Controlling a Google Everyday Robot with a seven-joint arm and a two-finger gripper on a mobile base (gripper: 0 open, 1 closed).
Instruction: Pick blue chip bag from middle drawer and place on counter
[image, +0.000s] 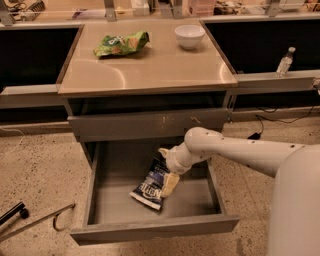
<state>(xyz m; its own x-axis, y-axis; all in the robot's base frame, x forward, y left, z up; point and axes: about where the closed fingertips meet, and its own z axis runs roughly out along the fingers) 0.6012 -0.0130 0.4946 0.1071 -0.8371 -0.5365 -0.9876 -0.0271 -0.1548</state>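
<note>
The blue chip bag (149, 188) lies tilted on the floor of the open middle drawer (150, 228), near its centre. My gripper (164, 171) hangs inside the drawer at the bag's upper right end. It is open, with one pale finger (162, 151) behind the bag and the other (170, 184) against its right edge. The bag rests on the drawer floor. The beige counter (160, 67) tops the cabinet above.
A green chip bag (121, 43) and a white bowl (189, 36) sit on the counter. The shut scratched drawer front (150, 125) overhangs the open drawer's back. A water bottle (284, 61) stands on the right ledge. A metal bar (30, 224) lies on the floor at left.
</note>
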